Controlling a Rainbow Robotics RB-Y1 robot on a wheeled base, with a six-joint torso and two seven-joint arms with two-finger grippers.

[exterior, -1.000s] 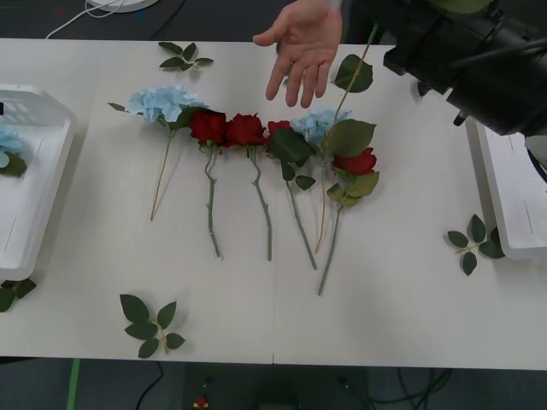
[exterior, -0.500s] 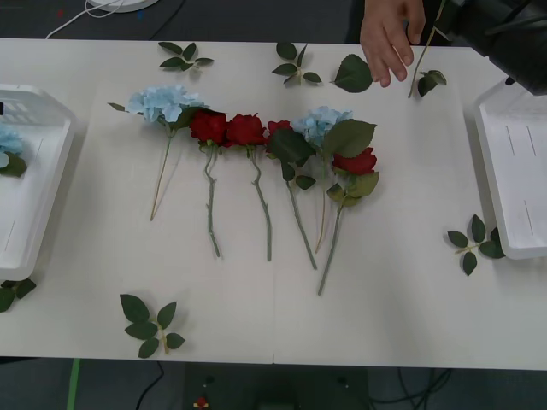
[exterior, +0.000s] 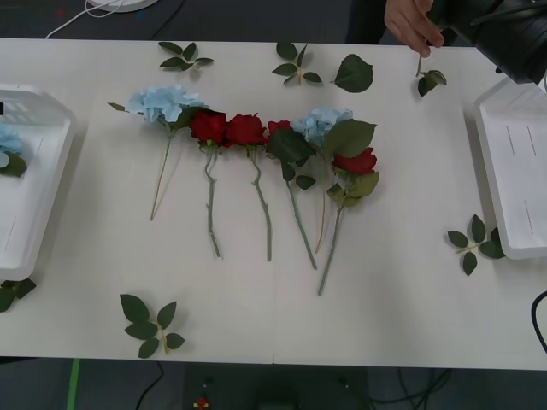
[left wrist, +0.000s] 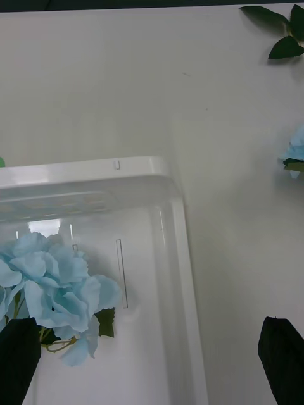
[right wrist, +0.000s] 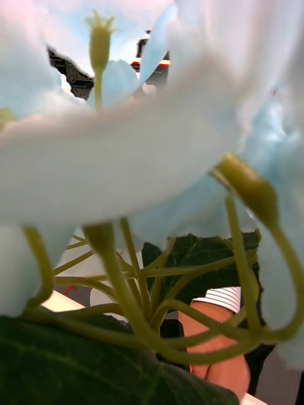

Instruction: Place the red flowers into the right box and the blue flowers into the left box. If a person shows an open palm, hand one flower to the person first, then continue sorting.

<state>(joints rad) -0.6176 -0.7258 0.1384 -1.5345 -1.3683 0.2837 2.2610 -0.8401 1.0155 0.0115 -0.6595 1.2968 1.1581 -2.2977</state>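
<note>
White matte table (exterior: 402, 299) — black left fingers (left wrist: 282, 354) spread over the glossy left box (exterior: 34, 213); right grip unclear.

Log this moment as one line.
handover | person's hand grips blue flower stem by right arm | left gripper open above left box | flower row unsorted on table

deep-red roses (exterior: 245, 129), pale-blue hydrangeas (exterior: 161, 101), white trays (exterior: 514, 184), blue-striped white sleeve (right wrist: 221, 296)

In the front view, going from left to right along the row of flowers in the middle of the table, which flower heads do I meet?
Blue flower → red rose → red rose → red rose → blue flower → red rose.
</note>
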